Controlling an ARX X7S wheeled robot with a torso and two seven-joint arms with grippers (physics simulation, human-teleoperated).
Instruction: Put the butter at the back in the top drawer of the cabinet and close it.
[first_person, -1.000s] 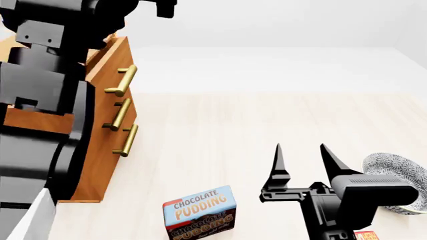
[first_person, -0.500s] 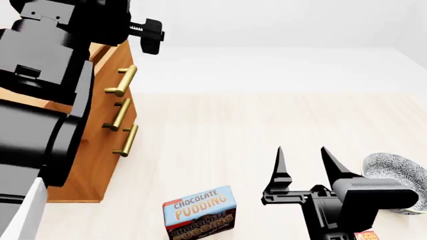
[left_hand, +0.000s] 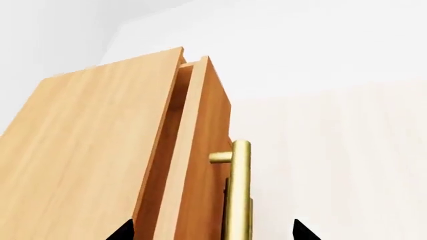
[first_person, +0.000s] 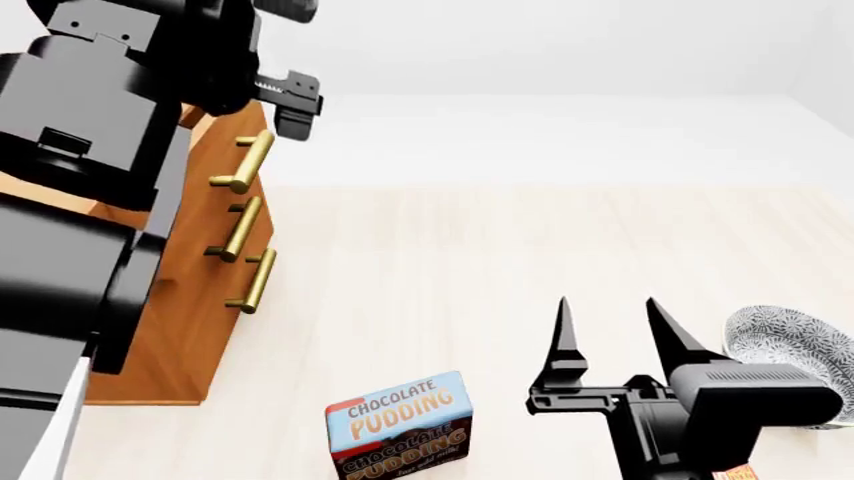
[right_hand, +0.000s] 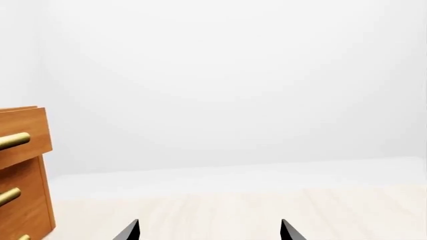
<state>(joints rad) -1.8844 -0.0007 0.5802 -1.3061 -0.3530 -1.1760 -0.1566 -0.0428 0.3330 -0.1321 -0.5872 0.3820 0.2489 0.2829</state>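
Observation:
The cabinet (first_person: 200, 300) stands at the left in the head view, partly behind my left arm. Its top drawer (left_hand: 207, 150) is out by a narrow gap, and the brass handle (left_hand: 240, 190) lies between the open tips of my left gripper (left_hand: 212, 232). From the head, that left gripper (first_person: 291, 55) hangs just above the top handle (first_person: 247, 160). Only a sliver of the red-orange butter (first_person: 738, 472) shows at the bottom edge, behind my right arm. My right gripper (first_person: 614, 330) is open and empty above the floor, its tips also showing in the right wrist view (right_hand: 208, 231).
A brown-and-blue Chocolate Pudding box (first_person: 400, 425) stands near the bottom middle. A patterned bowl (first_person: 787, 345) lies at the right edge. The two lower drawers (first_person: 247, 255) have like handles. The cabinet's front (right_hand: 23, 175) shows at the left of the right wrist view.
My left arm has swung its gripper down and nearer to the top drawer's handle. The right gripper has sunk slightly in the view and stayed open.

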